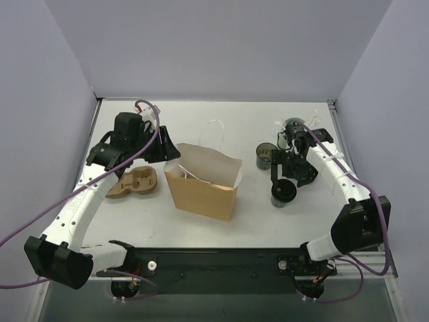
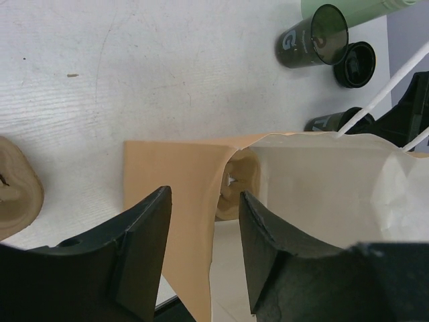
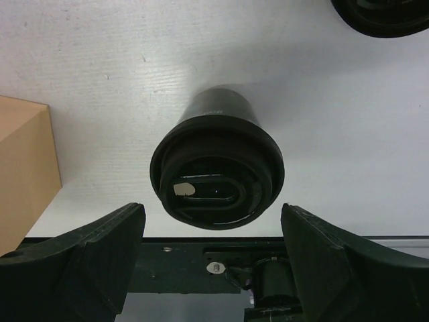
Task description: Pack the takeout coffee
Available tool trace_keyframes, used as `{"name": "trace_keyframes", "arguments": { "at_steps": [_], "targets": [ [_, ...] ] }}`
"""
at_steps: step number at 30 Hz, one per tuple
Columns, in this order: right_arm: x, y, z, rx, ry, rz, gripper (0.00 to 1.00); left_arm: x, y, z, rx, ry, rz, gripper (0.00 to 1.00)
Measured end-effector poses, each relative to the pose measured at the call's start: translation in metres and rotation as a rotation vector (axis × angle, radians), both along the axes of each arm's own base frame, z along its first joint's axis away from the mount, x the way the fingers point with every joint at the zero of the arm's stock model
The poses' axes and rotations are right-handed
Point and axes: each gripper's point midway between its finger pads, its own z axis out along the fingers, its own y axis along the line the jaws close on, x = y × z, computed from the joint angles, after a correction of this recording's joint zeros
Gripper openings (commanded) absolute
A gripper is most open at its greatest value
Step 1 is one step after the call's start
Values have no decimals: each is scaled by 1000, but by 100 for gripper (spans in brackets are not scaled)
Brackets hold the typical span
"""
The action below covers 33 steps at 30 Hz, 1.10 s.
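The takeout coffee [image 1: 283, 193], a small dark cup with a black lid, stands upright on the table right of the tan paper bag [image 1: 201, 188]. My right gripper [image 1: 288, 178] hovers just above it, open. In the right wrist view the lid [image 3: 216, 176] sits between and just beyond the wide-open fingers [image 3: 100, 251], untouched. My left gripper [image 1: 169, 153] is at the bag's left rim. In the left wrist view its fingers [image 2: 144, 248] straddle the bag's tan side wall [image 2: 181, 194] with a gap on each side. The bag stands open.
A brown pulp tray [image 1: 134, 183] lies left of the bag. A dark lidless cup [image 1: 265, 157] stands behind the coffee, a pale green cup [image 2: 348, 8] farther back, and a loose black lid [image 2: 355, 64] beside them. The bag's white back handle sticks up; the front one is folded down into its mouth.
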Motion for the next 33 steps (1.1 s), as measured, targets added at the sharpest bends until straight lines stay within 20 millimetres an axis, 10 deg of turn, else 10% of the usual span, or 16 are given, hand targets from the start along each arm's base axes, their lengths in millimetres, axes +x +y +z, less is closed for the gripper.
{"name": "trace_keyframes", "arguments": {
  "at_steps": [17,33],
  "targets": [
    [2,-10,-32,-19,40,39,82,-7,9,-2,47,6,22,66],
    [3,-8,-33,-9,36,45,56,-5,14,9,99,-48,0,67]
  ]
}}
